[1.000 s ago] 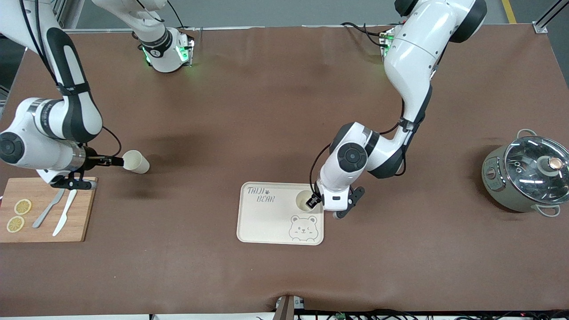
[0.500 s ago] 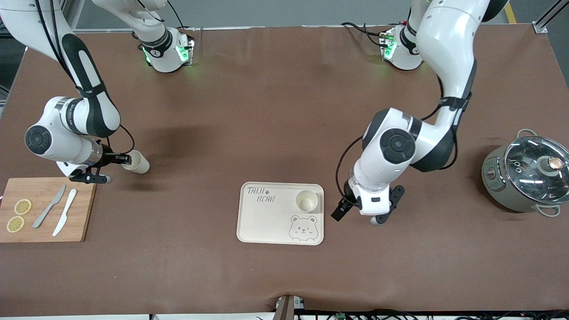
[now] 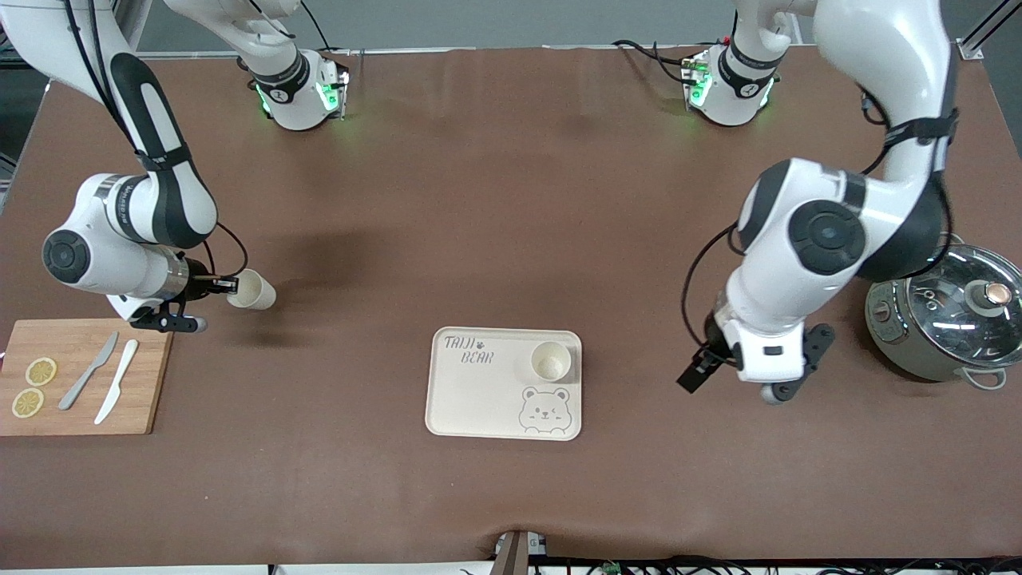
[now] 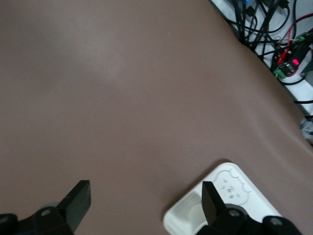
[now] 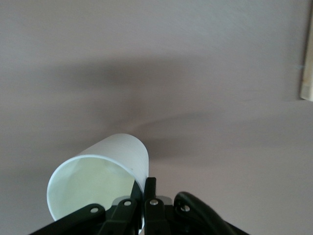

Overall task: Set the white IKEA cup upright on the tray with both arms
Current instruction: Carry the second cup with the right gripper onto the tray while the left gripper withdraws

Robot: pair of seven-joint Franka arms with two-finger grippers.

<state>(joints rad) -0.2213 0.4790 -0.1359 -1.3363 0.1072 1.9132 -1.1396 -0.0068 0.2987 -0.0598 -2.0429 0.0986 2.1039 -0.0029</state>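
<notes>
Our right gripper (image 3: 229, 285) is clamped shut on the rim of the white cup (image 3: 255, 291): one finger sits inside the mouth, the other outside against the wall. The cup lies on its side near the table's nine o'clock edge, at about one o'clock from the cutting board (image 3: 80, 415), with its mouth turned toward the gripper. We cannot tell whether it rests on the brown table (image 3: 511, 200) or is just clear of it.

The tray (image 3: 479, 399) sits near six o'clock of the table, well apart from this cup. A second cup (image 3: 551, 361) already stands upright in the tray's two o'clock corner. Our left gripper (image 3: 693, 375) hangs with its jaws spread wide and nothing between them, over bare table at three o'clock from the tray, between it and the pot (image 3: 942, 319).

As we judge it, the step in hand is to lift this cup and carry it to the tray. A pinch on a thin rim is a small hold, so we should:

- raise it gently and rotate the wrist slowly until the base points down;
- avoid any jerk that could let the wall slip between the fingers;
- aim for the bare part of the tray toward nine o'clock, clear of the standing cup;
- lower it until the base sits flat inside the raised rim before we release.

We keep the left arm moving away from the tray so the paths do not cross.
</notes>
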